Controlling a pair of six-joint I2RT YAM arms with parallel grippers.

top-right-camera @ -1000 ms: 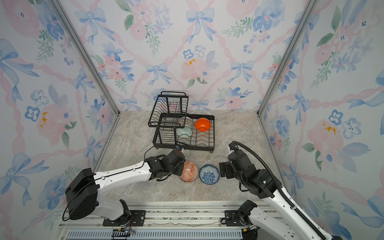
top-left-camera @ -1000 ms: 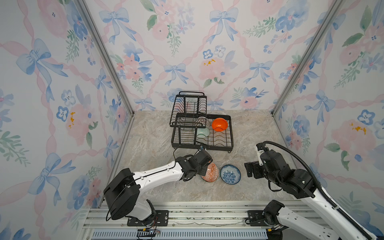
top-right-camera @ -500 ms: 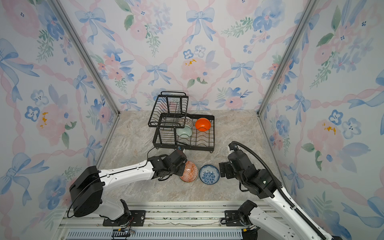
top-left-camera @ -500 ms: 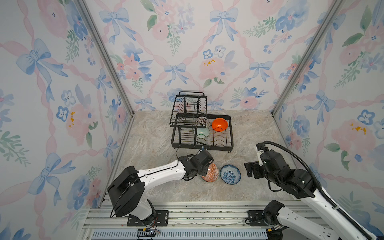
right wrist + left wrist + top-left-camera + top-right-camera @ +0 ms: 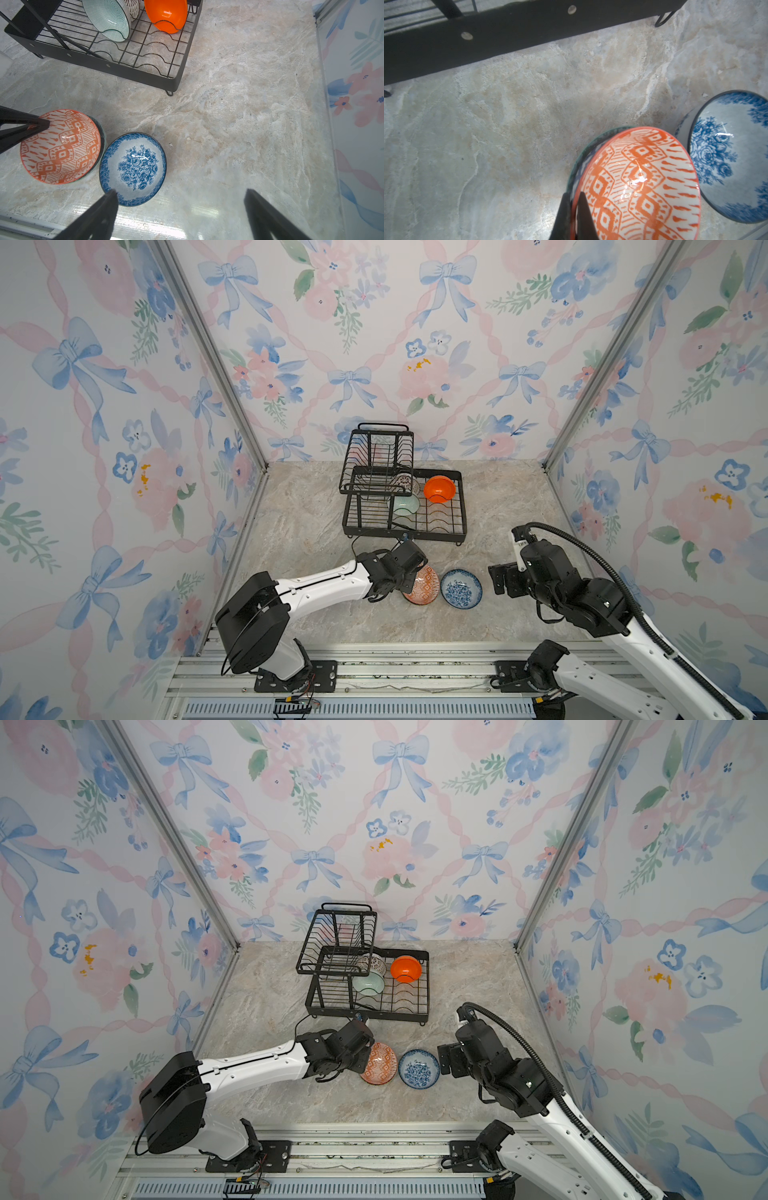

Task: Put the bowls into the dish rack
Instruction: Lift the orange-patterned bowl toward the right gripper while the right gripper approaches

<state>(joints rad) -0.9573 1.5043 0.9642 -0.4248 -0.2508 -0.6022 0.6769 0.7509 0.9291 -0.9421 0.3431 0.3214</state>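
The left gripper was squeezed shut on the rim of the orange-white bowl. One finger was inside the bowl and one was outside. That bowl was tipped up on its side a bit. It sat inside a green bowl, and only the dark rim of the green one showed. I could not tell if the green rim was in the pinch too. Both bowls were on the table, in front of the rack and not in it.

A blue bowl stood flat on the table, just beside the orange-white bowl. The right gripper was wide open and held nothing. It was near the blue bowl, on the side away from the other arm.

Three bowls were in the low tray of the rack. An orange bowl leaned in the wire slots. A mint bowl leaned near it. A brown-white bowl was just behind the mint one, partly under the top basket.
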